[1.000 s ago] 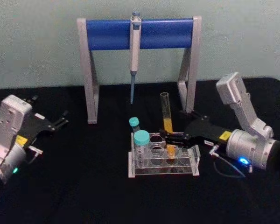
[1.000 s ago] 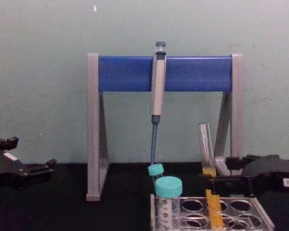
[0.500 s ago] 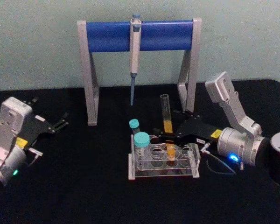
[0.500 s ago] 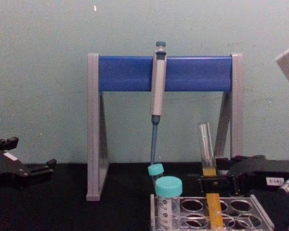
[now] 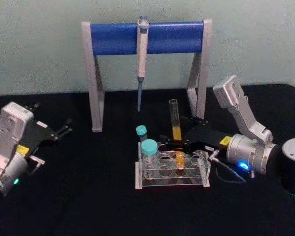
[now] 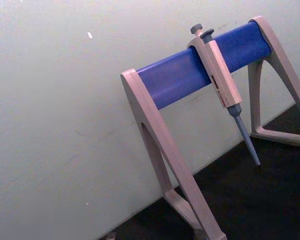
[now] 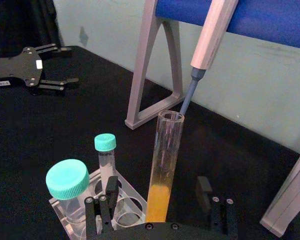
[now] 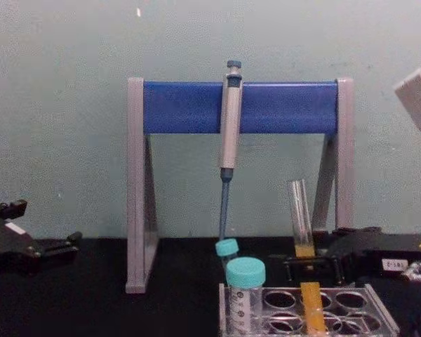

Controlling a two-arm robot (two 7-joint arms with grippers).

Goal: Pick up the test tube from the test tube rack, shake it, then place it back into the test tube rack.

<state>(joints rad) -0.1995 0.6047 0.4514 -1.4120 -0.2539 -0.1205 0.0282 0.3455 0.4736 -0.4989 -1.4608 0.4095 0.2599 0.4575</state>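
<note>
Head view: long slim clear glass test tube [image 5: 174, 118], orange-yellow liquid in lower half, upright in low clear plastic test tube rack [image 5: 201, 178] on black counter [image 5: 88, 196]. Right gripper [image 5: 171, 142] just above rack top, at tube. Left gripper [image 5: 66, 127] well left of rack, fingers spread.

Chest view: tube rises from rack, right of teal-capped vials [image 8: 245, 274].

Right wrist view: fingers [image 7: 111, 189] spread either side of tube, gap both sides, no contact.

Left wrist view: grey pipette [image 6: 222, 80] hangs on grey-and-blue stand [image 6: 175, 80].
</note>
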